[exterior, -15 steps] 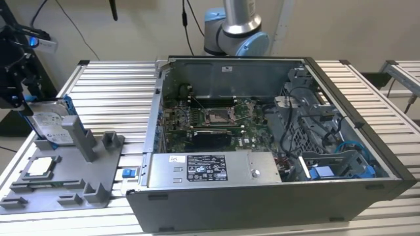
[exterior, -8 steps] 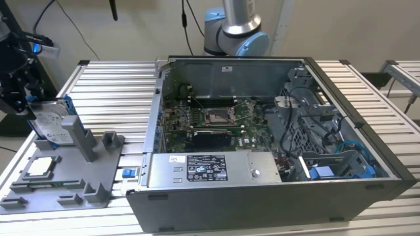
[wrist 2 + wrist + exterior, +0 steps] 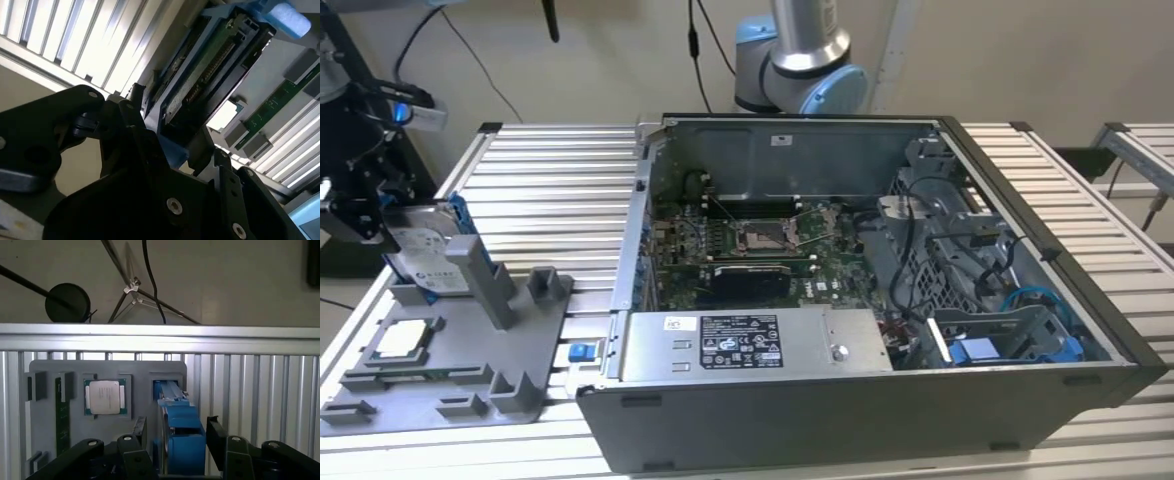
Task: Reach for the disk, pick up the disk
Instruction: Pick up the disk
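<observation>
The disk [image 3: 430, 258] stands on edge in a slot of the grey holder tray [image 3: 480, 385] at the exterior view's left, its silver face and white label showing inside a blue carrier. My black gripper [image 3: 354, 215] is right beside it, at the frame's left edge. In the first wrist view the disk's blue carrier [image 3: 181, 440] is edge-on between my two fingers [image 3: 216, 432], and my gripper [image 3: 177, 432] is open, straddling it with a small gap on each side. In the second wrist view the disk's underside with its circuit board [image 3: 210, 70] runs up from between the fingers.
A square silver CPU chip [image 3: 105, 396] lies in the same tray, beside the disk's slot. A small blue clip [image 3: 582, 352] sits between the tray and the open computer case [image 3: 854, 260]. Everything rests on a slatted aluminium table [image 3: 547, 190]. Cables and a stand [image 3: 130, 290] lie beyond the table's edge.
</observation>
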Controlling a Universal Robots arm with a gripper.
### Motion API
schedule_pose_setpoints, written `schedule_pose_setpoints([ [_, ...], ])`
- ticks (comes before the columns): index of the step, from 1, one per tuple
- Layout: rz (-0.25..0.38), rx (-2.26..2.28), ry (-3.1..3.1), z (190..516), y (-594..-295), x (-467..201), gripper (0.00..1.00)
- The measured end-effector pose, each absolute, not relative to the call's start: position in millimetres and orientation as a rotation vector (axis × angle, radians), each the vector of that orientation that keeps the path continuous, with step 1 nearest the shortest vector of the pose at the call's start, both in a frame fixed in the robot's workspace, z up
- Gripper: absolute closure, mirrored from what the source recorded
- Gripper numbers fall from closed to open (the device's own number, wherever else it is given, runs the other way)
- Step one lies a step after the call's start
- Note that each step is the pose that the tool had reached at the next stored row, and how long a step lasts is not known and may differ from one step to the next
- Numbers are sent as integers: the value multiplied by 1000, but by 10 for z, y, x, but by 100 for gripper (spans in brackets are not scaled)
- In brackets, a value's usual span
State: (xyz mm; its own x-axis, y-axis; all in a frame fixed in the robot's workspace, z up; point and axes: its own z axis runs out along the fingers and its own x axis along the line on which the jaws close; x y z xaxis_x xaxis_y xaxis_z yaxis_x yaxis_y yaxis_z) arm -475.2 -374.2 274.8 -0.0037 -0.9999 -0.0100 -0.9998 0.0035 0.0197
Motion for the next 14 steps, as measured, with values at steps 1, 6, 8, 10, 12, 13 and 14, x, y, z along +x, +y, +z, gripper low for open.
schedule_pose_setpoints([
  [1,-32,2213,-2220,2731,-3743,-4753,0],
  [6,-32,2215,-2221,2667,-3742,-4755,0],
  [8,-32,2215,-2222,2668,-3742,-4755,0],
  [10,-33,2215,-2222,2667,-3742,-4754,100],
  [12,-33,2216,-2222,2667,-3742,-4754,100],
  [13,-33,2216,-2222,2667,-3742,-4754,100],
  [14,-33,2216,-2222,2667,-3742,-4754,100],
])
